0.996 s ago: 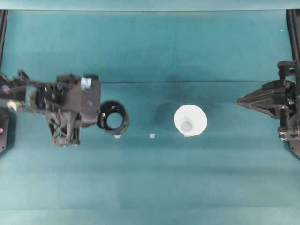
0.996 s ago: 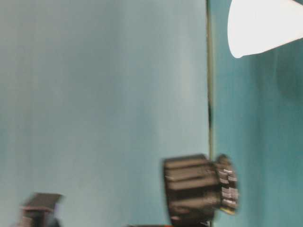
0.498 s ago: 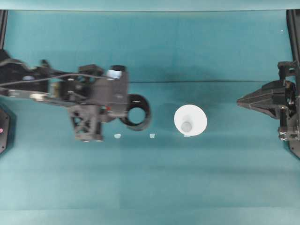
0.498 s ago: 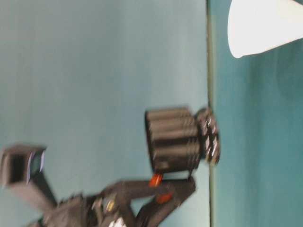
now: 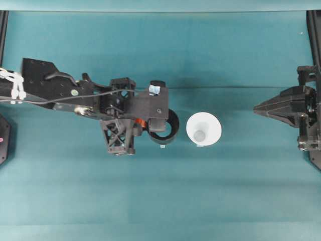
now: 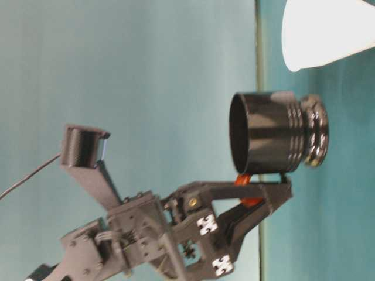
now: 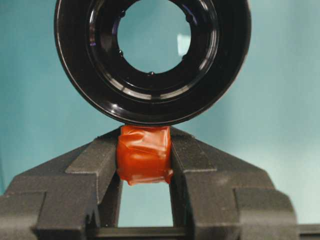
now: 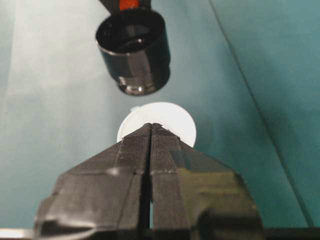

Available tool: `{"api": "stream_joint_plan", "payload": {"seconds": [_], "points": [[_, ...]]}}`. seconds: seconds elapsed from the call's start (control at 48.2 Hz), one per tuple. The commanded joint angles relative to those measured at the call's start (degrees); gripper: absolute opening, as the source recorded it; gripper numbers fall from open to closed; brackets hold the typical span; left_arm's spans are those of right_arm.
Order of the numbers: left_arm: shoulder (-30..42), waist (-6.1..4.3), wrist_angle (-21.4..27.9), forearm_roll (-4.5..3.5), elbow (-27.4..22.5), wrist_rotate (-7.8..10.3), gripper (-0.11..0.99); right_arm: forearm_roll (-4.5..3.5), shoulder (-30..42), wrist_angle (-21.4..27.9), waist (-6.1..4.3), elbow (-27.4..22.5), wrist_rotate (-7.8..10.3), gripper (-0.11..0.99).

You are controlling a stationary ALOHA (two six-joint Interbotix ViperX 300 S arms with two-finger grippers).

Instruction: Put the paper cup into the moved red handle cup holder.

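Observation:
The red handle cup holder (image 5: 164,128) is a glossy black round cup, standing upright just left of the paper cup (image 5: 203,129) in the overhead view. My left gripper (image 7: 145,150) is shut on its red handle (image 7: 144,154), and the holder's open ring (image 7: 152,60) sits just beyond the fingers. The table-level view shows the holder (image 6: 275,140) with its mouth facing up; I cannot tell whether its base touches the table. The white paper cup (image 8: 175,114) rests on its small base, wide rim up. My right gripper (image 8: 151,127) is shut and empty at the right edge (image 5: 258,108), pointing at the cup.
A small white tape mark (image 5: 162,146) lies on the teal table by the holder's near edge, another (image 5: 199,145) by the paper cup. The left arm (image 5: 60,93) stretches across the left half of the table. Dark frame posts (image 5: 314,30) stand at the sides.
My left arm has carried the holder to the right, from the left part of the table to just beside the paper cup. The paper cup and the right arm have not moved.

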Motion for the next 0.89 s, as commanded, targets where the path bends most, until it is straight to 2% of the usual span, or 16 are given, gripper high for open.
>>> {"api": "stream_joint_plan", "payload": {"seconds": [0.0, 0.104, 0.394, 0.415, 0.623, 0.872], "points": [[0.5, -0.18, -0.9, 0.09, -0.2, 0.00, 0.27, 0.09, 0.4, -0.2, -0.18, -1.3, 0.53, -0.11], [2.2, -0.26, -1.0, 0.26, 0.6, -0.09, 0.27, 0.09, 0.4, -0.2, -0.18, -1.2, 0.53, -0.11], [4.9, -1.58, -4.6, 0.09, 1.3, -0.26, 0.27, 0.09, 0.4, -0.2, -0.18, -1.3, 0.53, -0.11], [5.0, -1.58, -4.8, 0.26, 1.3, -0.26, 0.27, 0.09, 0.4, -0.1, -0.18, -1.3, 0.53, -0.11], [5.8, -1.58, -5.4, 0.09, 1.4, -0.09, 0.27, 0.09, 0.4, -0.2, -0.18, -1.2, 0.53, -0.11], [6.2, -1.67, -6.0, 0.26, 1.4, 0.00, 0.27, 0.09, 0.4, -0.2, -0.18, -1.2, 0.53, -0.11]]}}
